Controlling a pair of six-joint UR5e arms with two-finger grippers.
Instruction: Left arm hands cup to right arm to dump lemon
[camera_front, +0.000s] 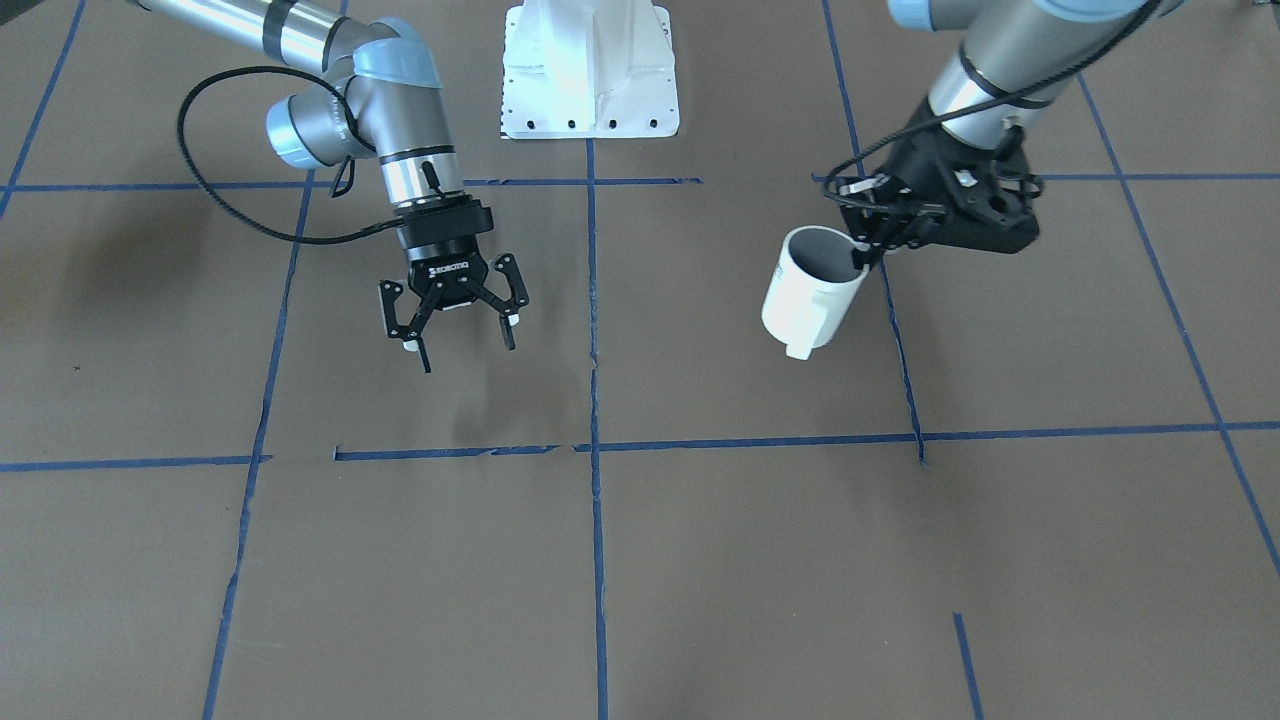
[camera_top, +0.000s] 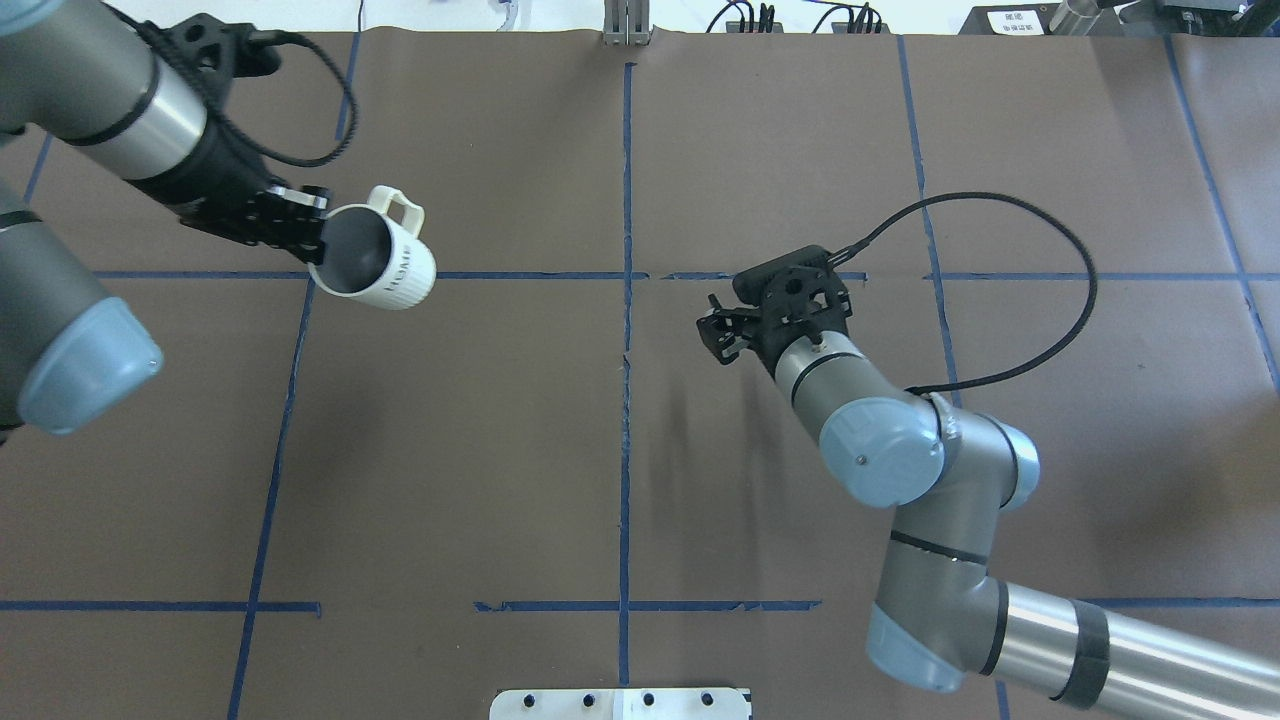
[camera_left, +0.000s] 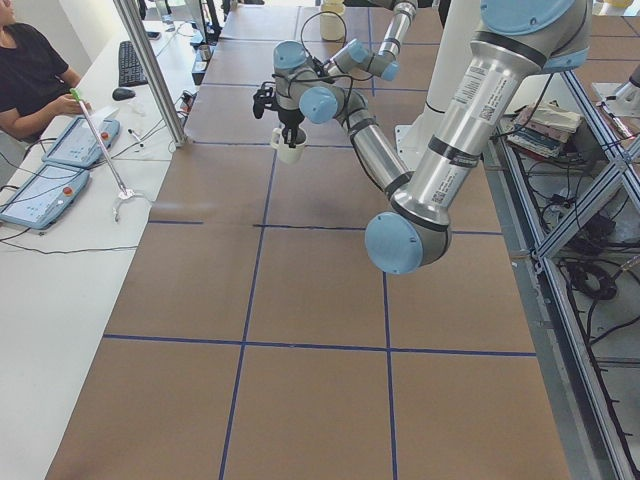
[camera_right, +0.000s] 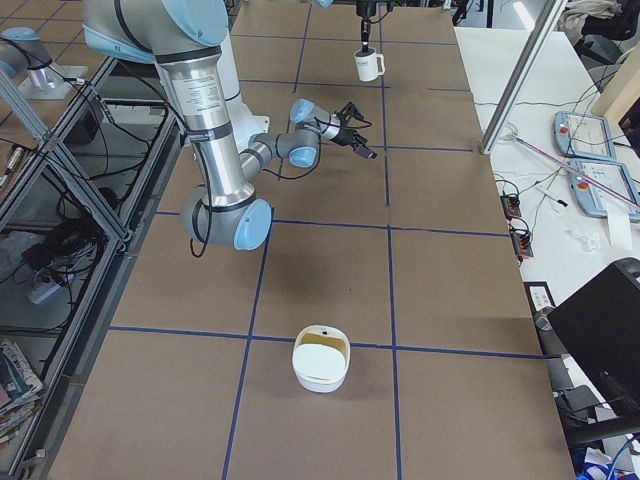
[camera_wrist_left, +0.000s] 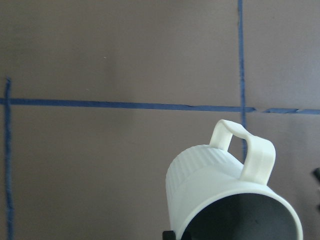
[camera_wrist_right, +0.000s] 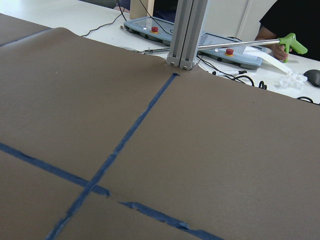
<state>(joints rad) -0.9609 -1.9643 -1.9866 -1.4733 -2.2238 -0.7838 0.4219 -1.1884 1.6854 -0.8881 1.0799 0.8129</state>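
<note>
The white cup (camera_front: 812, 296) hangs tilted above the table, pinched at its rim by my left gripper (camera_front: 868, 248), which is shut on it. From overhead the cup (camera_top: 378, 258) shows a grey inside, dark lettering on its side, and its handle pointing away from the robot. The left wrist view shows the cup (camera_wrist_left: 220, 190) close up with its handle on top. My right gripper (camera_front: 467, 352) hovers open and holds nothing, about a grid square away from the cup; overhead it (camera_top: 718, 335) points towards the cup. The lemon shows in no view.
A white oval container (camera_right: 321, 360) with a yellowish inside sits on the table at the robot's right end. The robot's white base (camera_front: 590, 70) is at the table's edge. A metal post (camera_wrist_right: 186, 30), control pendants and a person sit beyond the far edge.
</note>
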